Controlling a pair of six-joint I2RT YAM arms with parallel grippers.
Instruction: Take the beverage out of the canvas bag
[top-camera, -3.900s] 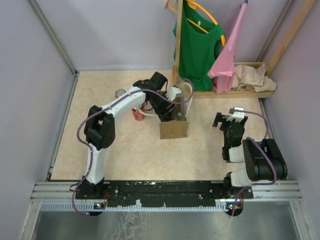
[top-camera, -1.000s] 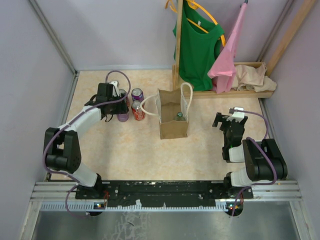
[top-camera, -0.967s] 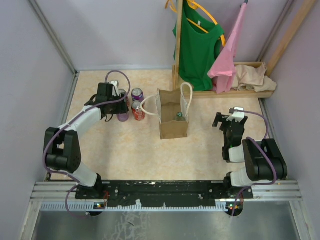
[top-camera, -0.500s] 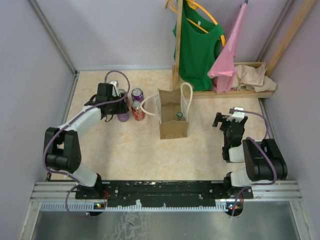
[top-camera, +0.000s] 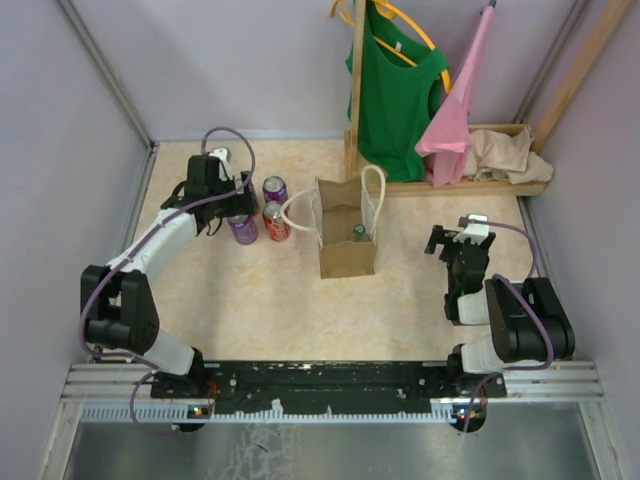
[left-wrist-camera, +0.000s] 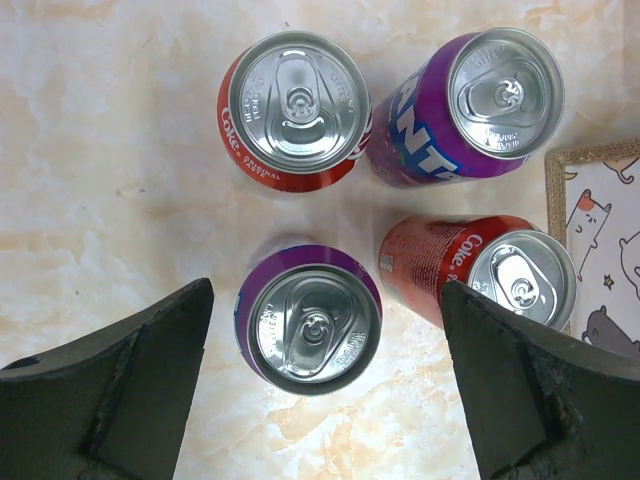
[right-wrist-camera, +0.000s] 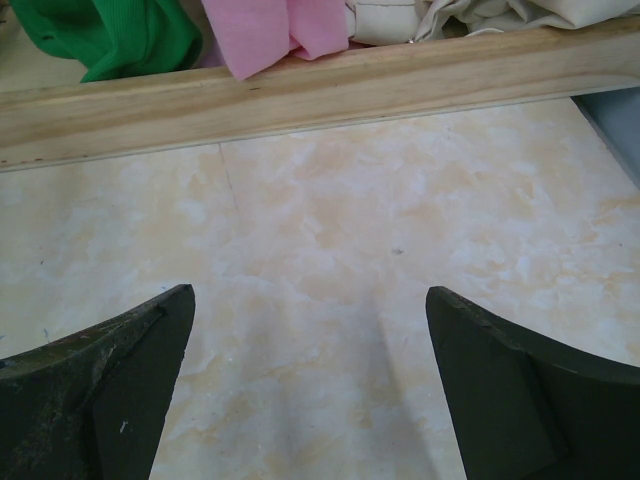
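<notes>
The tan canvas bag stands upright mid-table with its white handles up. A green-topped beverage shows inside it. Several cans stand left of the bag. In the left wrist view they are a purple can, a red can, a Coke can and a purple Fanta can. My left gripper is open above the near purple can, holding nothing. My right gripper is open and empty over bare table, to the right of the bag.
A wooden rack base with a green shirt, a pink cloth and a beige cloth heap stands at the back right. Side walls close in the table. The bag's edge shows in the left wrist view.
My left arm went from the bag to the cans at the far left. In the last second its gripper rose and drew back from the purple can, which stands free.
</notes>
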